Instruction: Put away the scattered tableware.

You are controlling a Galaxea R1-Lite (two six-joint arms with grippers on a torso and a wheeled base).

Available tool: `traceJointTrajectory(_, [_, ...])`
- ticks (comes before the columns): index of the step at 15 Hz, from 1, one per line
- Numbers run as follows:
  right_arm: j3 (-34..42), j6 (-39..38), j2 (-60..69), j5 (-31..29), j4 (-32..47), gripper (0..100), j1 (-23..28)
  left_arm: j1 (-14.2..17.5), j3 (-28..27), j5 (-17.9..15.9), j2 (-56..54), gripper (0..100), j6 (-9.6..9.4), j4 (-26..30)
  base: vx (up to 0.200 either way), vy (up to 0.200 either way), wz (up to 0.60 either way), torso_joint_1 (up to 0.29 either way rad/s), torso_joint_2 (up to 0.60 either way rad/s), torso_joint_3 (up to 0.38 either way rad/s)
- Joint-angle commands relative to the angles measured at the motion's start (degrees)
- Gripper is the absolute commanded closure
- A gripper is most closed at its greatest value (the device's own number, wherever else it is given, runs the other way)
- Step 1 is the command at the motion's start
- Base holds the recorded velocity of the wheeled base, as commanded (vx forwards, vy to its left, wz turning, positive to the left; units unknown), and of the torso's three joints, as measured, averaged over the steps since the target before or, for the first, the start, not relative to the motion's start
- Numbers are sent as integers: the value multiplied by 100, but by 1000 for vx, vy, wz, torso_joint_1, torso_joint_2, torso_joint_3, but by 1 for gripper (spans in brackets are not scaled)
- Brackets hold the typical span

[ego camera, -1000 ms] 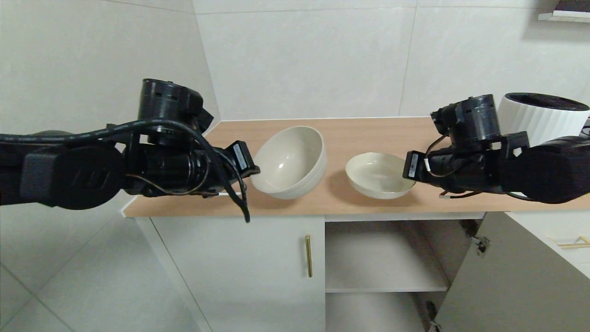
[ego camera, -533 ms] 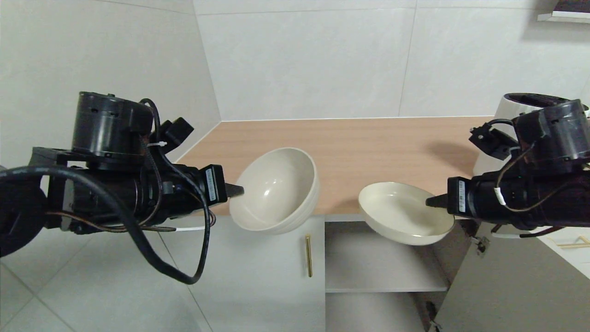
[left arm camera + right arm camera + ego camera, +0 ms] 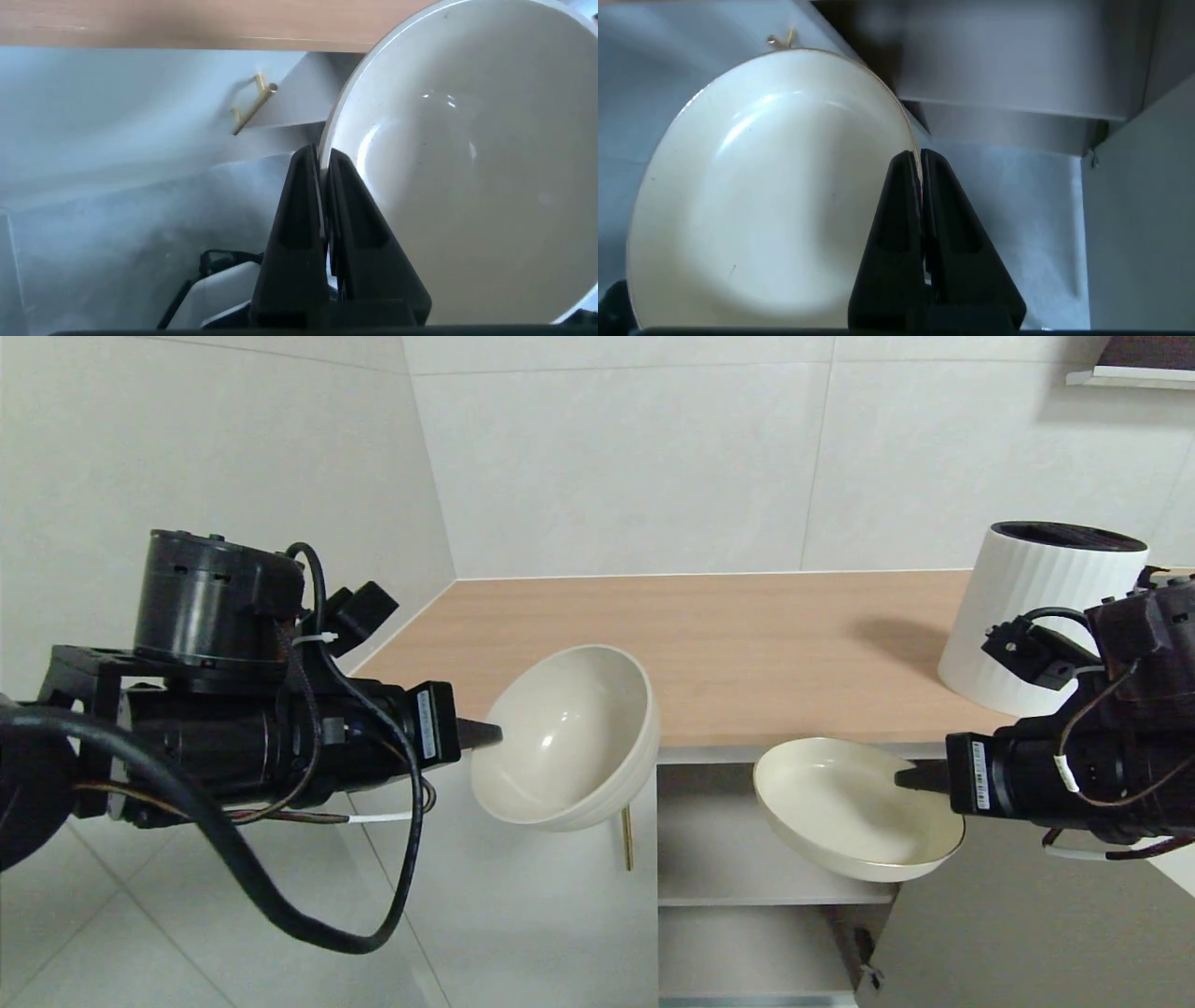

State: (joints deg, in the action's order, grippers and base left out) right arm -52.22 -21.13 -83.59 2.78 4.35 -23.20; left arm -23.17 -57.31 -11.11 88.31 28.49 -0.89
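My left gripper is shut on the rim of a deep cream bowl, held tilted in the air off the front edge of the wooden counter. From the left wrist view, the fingers pinch the bowl at its rim. My right gripper is shut on the rim of a shallow cream dish, held in front of the open cabinet. In the right wrist view the dish hangs from the clamped fingers.
A white ribbed container stands on the counter at the right. Below it, the open cabinet door swings out to the right. The closed left door has a brass handle. Tiled walls close off the left and back.
Both arms have lifted the bowl and the dish off the counter and drawn them back and down, out past its front edge. The head camera has shifted slightly too.
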Motion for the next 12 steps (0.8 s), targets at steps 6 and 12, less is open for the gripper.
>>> traceJointTrajectory(6, [11,-6,-483,-14,-172,100,114,-3,0,3,196,100,-1,1,0,0,0,0,0,0])
traceJointTrajectory(12, [37,-6,-676,-23,-330,100,184,-100,27,3,292,100,-142,45,0,0,0,0,0,0])
